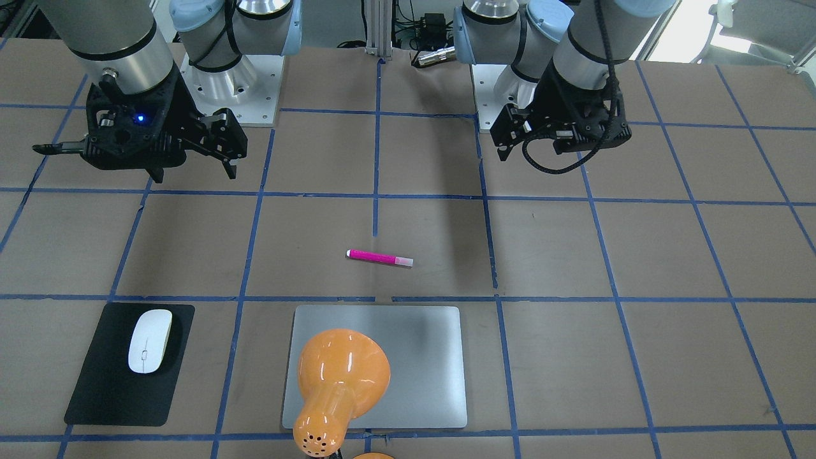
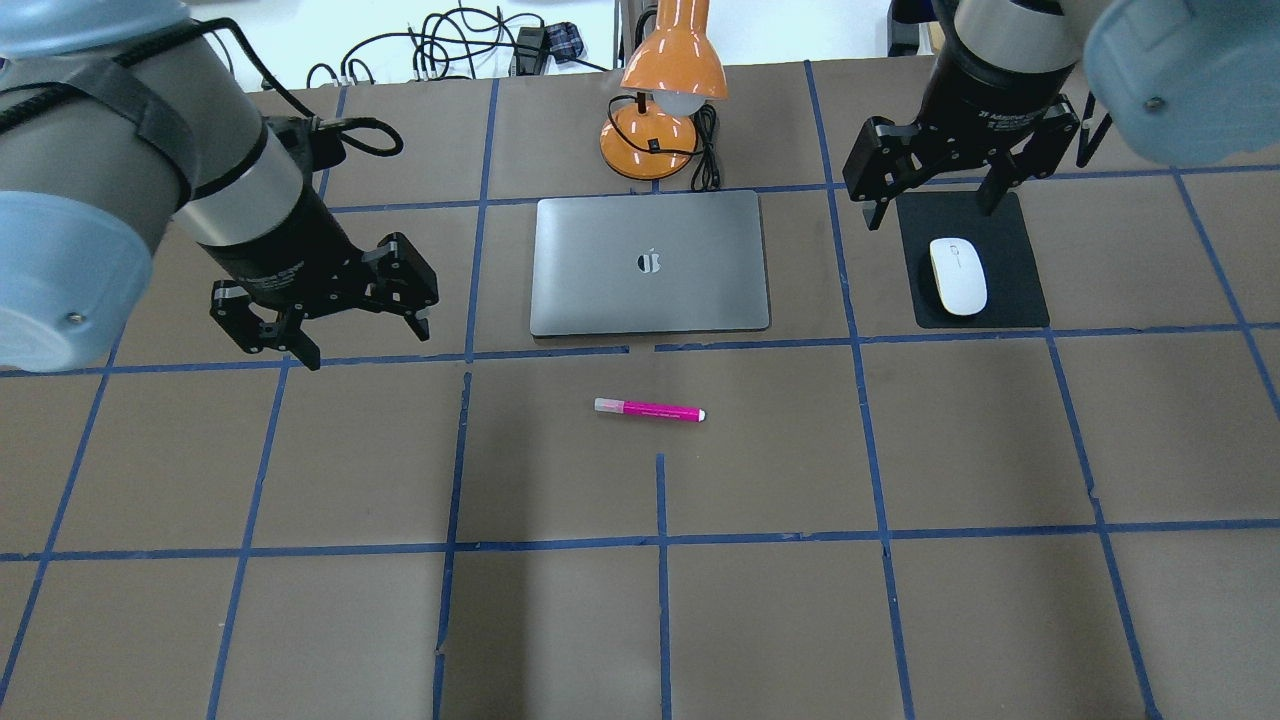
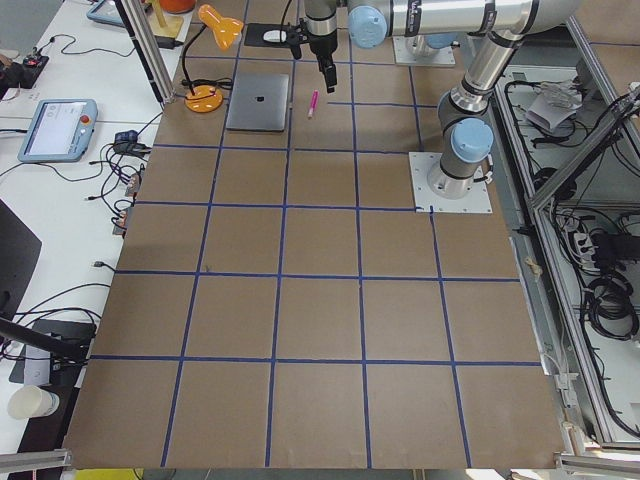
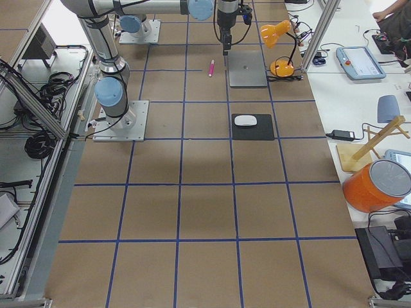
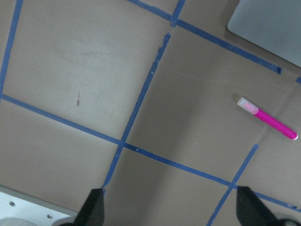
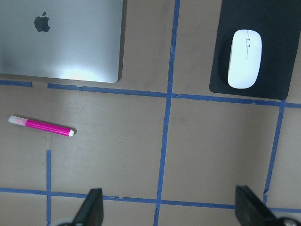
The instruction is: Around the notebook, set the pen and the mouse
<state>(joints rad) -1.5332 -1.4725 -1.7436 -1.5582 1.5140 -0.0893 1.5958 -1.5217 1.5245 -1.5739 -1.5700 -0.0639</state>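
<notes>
The magenta pen [image 2: 650, 410] lies flat on the table, just in front of the silver-grey notebook [image 2: 650, 262]. The white mouse [image 2: 958, 276] rests on a black pad [image 2: 1010, 260] to the notebook's right. My left gripper [image 2: 365, 340] hovers open and empty to the left of the notebook. My right gripper [image 2: 935, 208] hangs open and empty over bare table, in front of the pad and the mouse. From the right wrist I see the pen [image 6: 41, 126], the mouse [image 6: 244, 59] and the notebook [image 6: 61, 42]. The left wrist view shows the pen [image 5: 268, 119] and a corner of the notebook [image 5: 273, 28].
An orange desk lamp [image 2: 670, 80] stands just behind the notebook, its shade leaning over the notebook's far edge [image 1: 341, 376], with its cord beside the base. Blue tape lines grid the brown table [image 2: 640, 620]. The arm bases [image 1: 229, 83] sit at the robot's side.
</notes>
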